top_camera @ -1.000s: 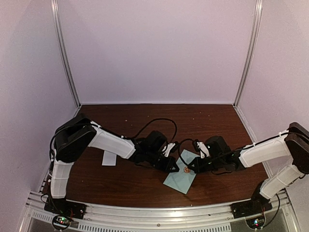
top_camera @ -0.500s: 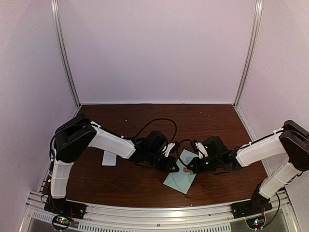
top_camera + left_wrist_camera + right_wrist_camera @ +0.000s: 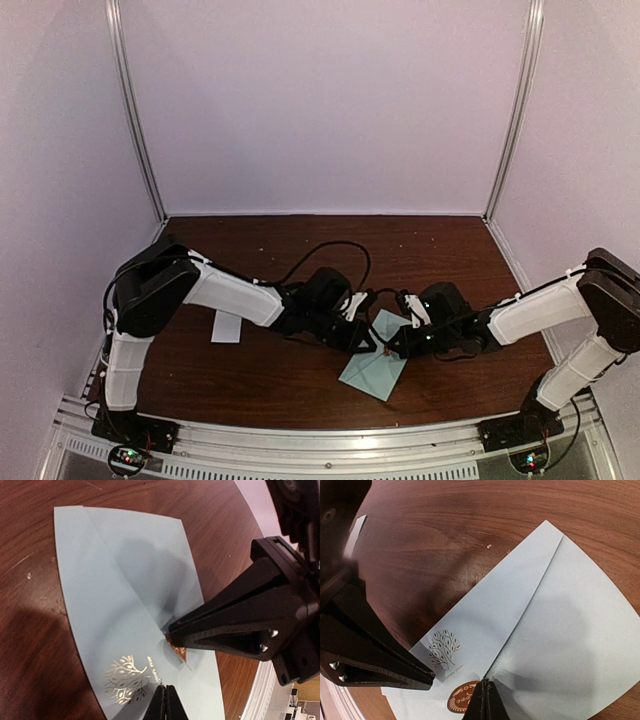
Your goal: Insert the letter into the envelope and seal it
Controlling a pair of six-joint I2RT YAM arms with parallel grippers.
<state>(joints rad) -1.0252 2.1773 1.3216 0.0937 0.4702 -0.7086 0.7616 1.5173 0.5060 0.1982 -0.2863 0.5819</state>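
Observation:
The pale teal-blue envelope [image 3: 372, 377] lies flat on the brown table with its pointed flap folded down. It also shows in the left wrist view [image 3: 115, 595] and the right wrist view [image 3: 570, 620]. A round brown sticker [image 3: 460, 701] sits at the flap's tip. My right gripper [image 3: 484, 685] is shut, its tip on the flap point beside the sticker. My left gripper [image 3: 165, 692] is shut, its tip on the envelope next to a printed tree logo [image 3: 125, 680]. The two tips nearly meet over the envelope [image 3: 381, 350]. No letter shows.
A small white paper strip [image 3: 227, 328] lies on the table to the left, under the left arm. White walls stand behind and at both sides. A metal rail [image 3: 320, 440] runs along the near edge.
The right gripper has moved left onto the flap tip, and the left gripper has edged right. The sticker, plain in the top view a second ago, is now mostly covered by the tips.

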